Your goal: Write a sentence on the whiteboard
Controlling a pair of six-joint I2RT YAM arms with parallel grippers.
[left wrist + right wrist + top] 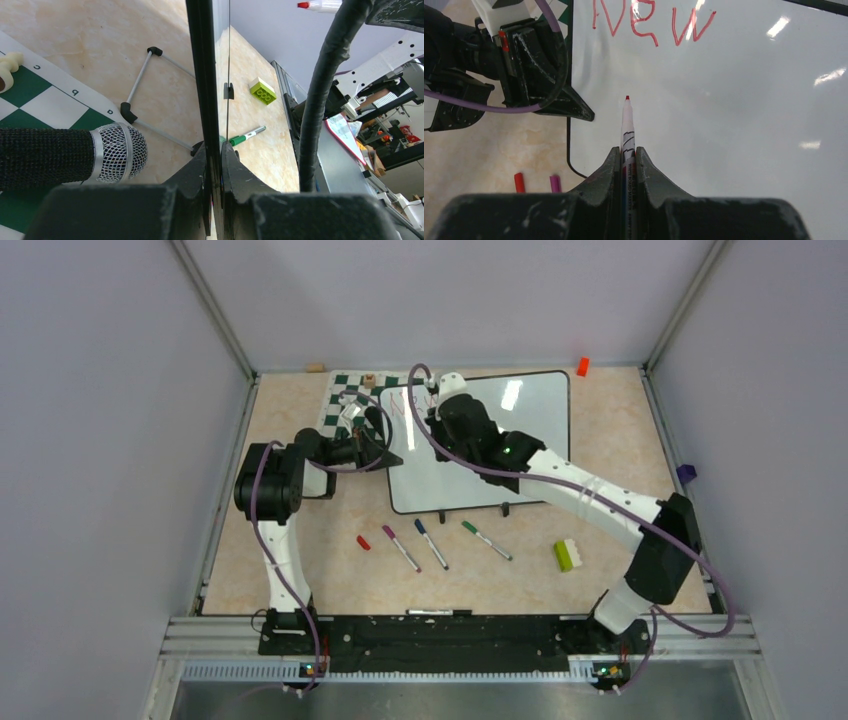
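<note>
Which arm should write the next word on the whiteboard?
Right. The right claw holds the red marker aimed at the whiteboard below "New"; the left claw is clamped on the board's edge.

- table (620,440) — whiteboard (535,410) at far middle, mat (345,398) at its left
- three markers (432,543) before it — cap (363,542) left, block (566,555) right
- held marker (627,125) over whiteboard's left part

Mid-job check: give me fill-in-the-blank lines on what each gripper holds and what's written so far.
1. The right gripper is shut on a marker with a ___ tip.
2. The left gripper clamps the edge of the ___.
3. The sentence so far reads only ___.
Missing words: red; whiteboard; New.
</note>
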